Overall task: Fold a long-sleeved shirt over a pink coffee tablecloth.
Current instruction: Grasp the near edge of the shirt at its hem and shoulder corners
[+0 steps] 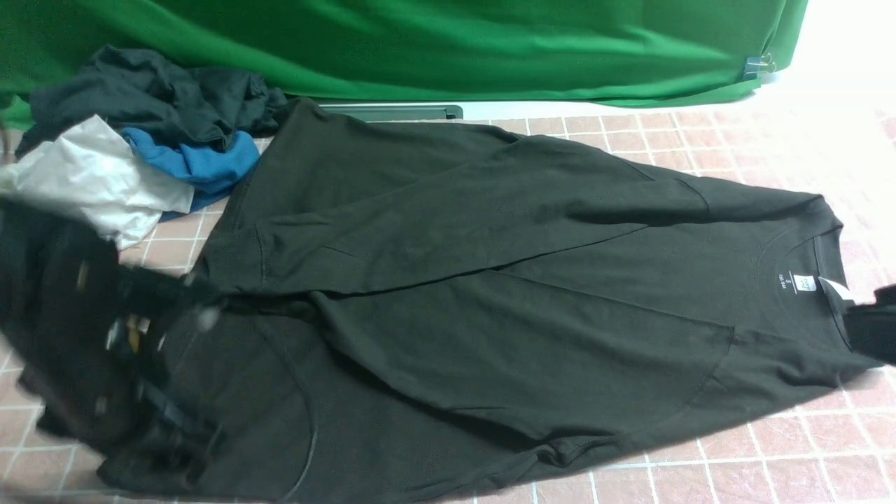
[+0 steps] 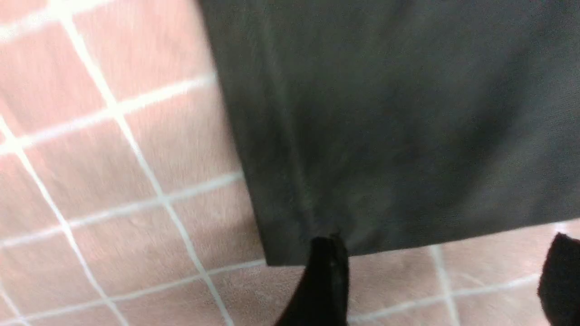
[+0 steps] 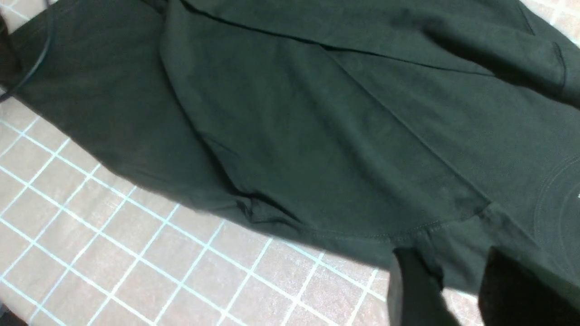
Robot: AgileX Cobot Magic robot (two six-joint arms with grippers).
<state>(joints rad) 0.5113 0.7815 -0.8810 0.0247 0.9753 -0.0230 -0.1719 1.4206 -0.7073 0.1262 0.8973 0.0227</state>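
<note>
Spread wide, the left hand [image 2: 443, 244] shows two dark fingers [image 2: 324, 280] far apart, with pink cloth and the shirt's hem edge in the gap. One fingertip touches the hem of the long-sleeved shirt [image 1: 490, 280] close to a corner, and the other stands clear of the fabric. From the front this arm is a dark smear at the near left, over the hem end of the garment.

At the right edge, the right hand [image 3: 453, 258] is held well above the shirt's near shoulder, just beside the collar. Its fingers are partly apart, and the shoulder edge lies flat below them.

The black shirt lies lengthwise on the pink coffee tablecloth [image 1: 805, 448], with its hem to the left and its crew neck to the right. A white neck tag [image 1: 836, 288] sticks out at the collar. Long folded layers lie in over the body and run toward the hem, their edges meeting near the middle. A small rumple sits along the near edge. White grid lines of the tablecloth show all round the shirt.

Farther back on the left is a bunched heap: a white garment [image 1: 91, 178] nearest, a blue garment [image 1: 203, 164] beside it, and a dark-grey garment [image 1: 140, 98] behind. The heap touches the shirt's far hem corner. Beyond hangs the green backdrop cloth [image 1: 420, 42], with a clip [image 1: 759, 66] on its right edge.
</note>
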